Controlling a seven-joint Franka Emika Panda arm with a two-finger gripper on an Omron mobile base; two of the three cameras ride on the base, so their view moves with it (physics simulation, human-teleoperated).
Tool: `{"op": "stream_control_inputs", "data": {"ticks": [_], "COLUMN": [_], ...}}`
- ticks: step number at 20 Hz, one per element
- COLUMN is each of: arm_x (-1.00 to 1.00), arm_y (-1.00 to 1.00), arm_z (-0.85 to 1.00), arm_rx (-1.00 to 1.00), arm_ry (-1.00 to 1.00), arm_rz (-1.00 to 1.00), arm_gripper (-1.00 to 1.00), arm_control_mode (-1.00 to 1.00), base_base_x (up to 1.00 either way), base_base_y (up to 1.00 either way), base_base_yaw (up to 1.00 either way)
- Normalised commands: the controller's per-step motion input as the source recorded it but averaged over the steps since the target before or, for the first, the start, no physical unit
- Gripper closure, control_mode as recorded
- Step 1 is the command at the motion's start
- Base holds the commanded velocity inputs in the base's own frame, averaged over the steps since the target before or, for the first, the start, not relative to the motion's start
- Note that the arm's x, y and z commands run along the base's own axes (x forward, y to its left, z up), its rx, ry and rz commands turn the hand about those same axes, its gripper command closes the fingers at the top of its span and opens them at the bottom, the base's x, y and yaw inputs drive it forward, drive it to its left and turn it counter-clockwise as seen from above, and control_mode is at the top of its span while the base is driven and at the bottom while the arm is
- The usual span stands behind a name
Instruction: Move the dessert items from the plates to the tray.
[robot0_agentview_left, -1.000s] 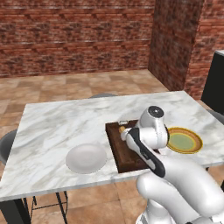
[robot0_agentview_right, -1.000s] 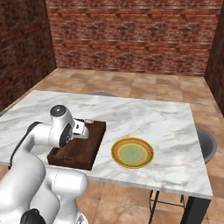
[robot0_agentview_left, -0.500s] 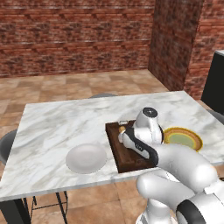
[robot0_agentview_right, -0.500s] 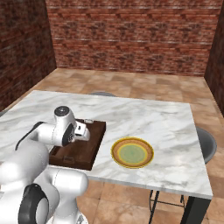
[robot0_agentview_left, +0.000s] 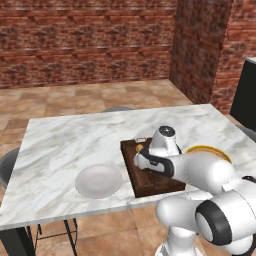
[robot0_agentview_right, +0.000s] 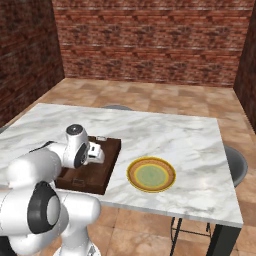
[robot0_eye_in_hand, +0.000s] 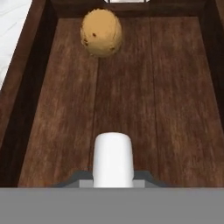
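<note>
In the hand view the end effector (robot0_eye_in_hand: 113, 181) looks straight down into the dark wooden tray (robot0_eye_in_hand: 175, 100), and the white stubby cylinder (robot0_eye_in_hand: 113, 159) sits right at it, between the fingers – the jaws are drawn in on it, so it is held, low over the tray floor. Whether its base already touches the wood cannot be told. The cylinder's long axis runs along the line of the fingers, towards the tray's far short end.

The orange-brown ball (robot0_eye_in_hand: 101, 32) already lies in the tray, ahead of the end effector and a little to one side, near the end wall with the metal handle. It is well apart from the cylinder, so a release here should not disturb it.

From the left base view, the grey-white plate (robot0_agentview_left: 98, 180) stands bare on the marble bench (robot0_agentview_left: 65, 140) beside the tray; from the right base view, the yellow-rimmed plate (robot0_agentview_right: 151, 174) with its green centre is bare too, on the tray's other side.

By my reading the task is nearly done – what remains is to let go of the cylinder and lift clear. The one risk is that it tips or rolls on release.
</note>
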Motion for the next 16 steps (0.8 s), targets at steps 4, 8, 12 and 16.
{"op": "stream_control_inputs", "data": {"ticks": [4,8,12,16], "arm_x": [0.00,0.00,0.00,0.00], "arm_y": [-0.01,-0.02,-0.02,-0.01], "arm_z": [-0.42,-0.41,-0.41,-0.40], "arm_rx": [0.00,0.00,0.00,0.00], "arm_ry": [-0.02,-0.02,-0.02,-0.03], "arm_rz": [0.00,0.00,0.00,0.00], "arm_gripper": [1.00,1.00,1.00,1.00], "arm_control_mode": [-1.00,-1.00,-1.00,-1.00], "base_base_x": [0.00,0.00,0.00,0.00], "base_base_y": [0.00,0.00,0.00,0.00], "base_base_yaw": [0.00,0.00,0.00,0.00]}}
